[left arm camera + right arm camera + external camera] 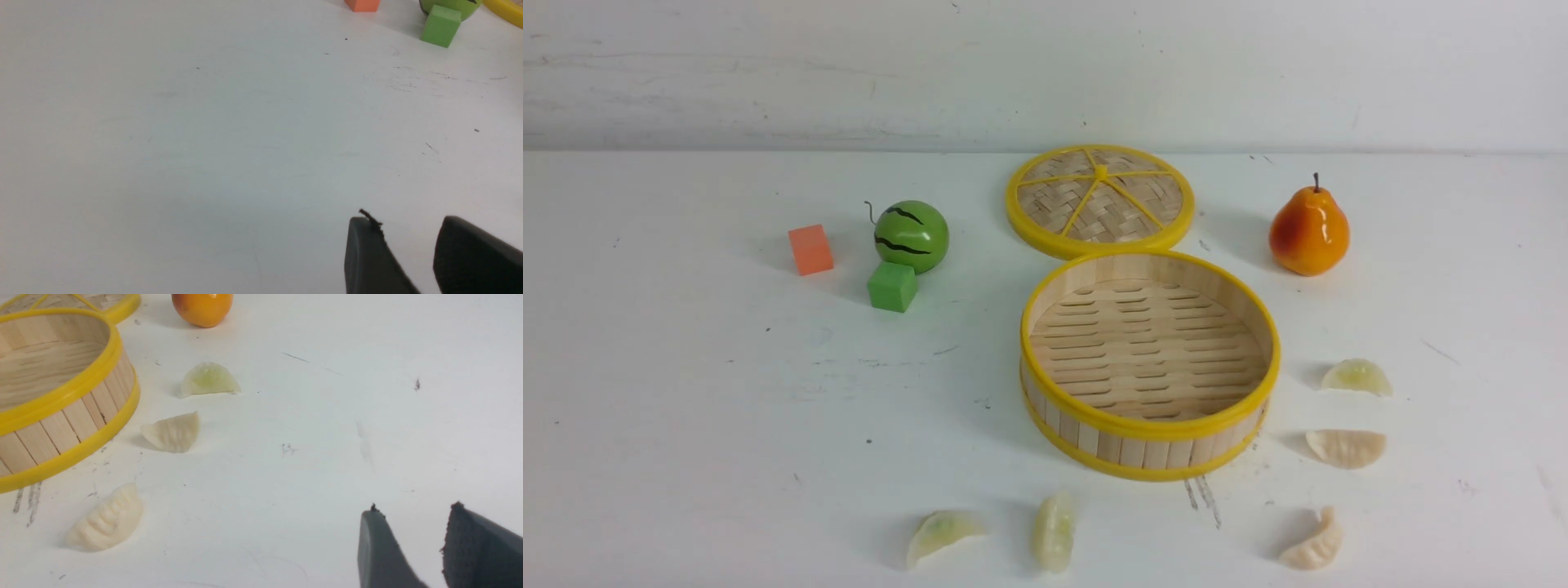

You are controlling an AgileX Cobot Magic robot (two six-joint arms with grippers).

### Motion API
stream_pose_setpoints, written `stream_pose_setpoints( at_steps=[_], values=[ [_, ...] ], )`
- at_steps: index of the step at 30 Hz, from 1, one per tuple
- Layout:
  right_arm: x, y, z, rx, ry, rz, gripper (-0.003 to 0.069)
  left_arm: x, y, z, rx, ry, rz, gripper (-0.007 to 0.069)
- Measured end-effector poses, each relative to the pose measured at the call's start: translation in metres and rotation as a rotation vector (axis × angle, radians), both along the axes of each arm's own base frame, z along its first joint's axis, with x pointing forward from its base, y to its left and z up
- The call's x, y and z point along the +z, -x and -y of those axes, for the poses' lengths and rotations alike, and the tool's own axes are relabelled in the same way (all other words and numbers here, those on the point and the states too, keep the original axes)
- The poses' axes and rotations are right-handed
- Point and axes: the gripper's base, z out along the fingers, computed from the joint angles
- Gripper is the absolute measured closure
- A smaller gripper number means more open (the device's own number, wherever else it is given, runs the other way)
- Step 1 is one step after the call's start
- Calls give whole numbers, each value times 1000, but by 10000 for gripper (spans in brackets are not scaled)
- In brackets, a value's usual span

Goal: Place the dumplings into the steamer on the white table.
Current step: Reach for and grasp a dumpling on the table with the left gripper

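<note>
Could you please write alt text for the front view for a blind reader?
An empty bamboo steamer sits on a white table, with five dumplings lying outside it: three to its right, two in front. Its woven lid lies behind it; a pear stands at right, a toy watermelon, orange cube and green cube at left.

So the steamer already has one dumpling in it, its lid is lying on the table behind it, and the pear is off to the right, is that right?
The steamer is empty. The front view shows only its bare slatted floor, and all five dumplings lie outside it on the table. The lid behind it and the pear off to the right are correct.
</note>
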Motion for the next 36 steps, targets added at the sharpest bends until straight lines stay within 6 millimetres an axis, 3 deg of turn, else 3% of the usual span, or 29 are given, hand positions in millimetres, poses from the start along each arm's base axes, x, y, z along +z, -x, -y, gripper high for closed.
stream_pose_setpoints(
  at_steps=[31, 33, 35, 36],
  values=[
    [0, 0, -3, 8, -96, 9, 419, 3, -1, 0, 2, 15, 37, 387],
    [0, 0, -4, 9, -114, 11, 419, 9, -3, 2, 15, 154, 111, 387],
    [0, -1, -6, 6, -194, 19, 419, 15, -4, 5, 38, 388, 182, 387],
    [1, -1, -7, 2, -271, 25, 419, 19, -4, 6, 63, 585, 229, 387]
  ],
)
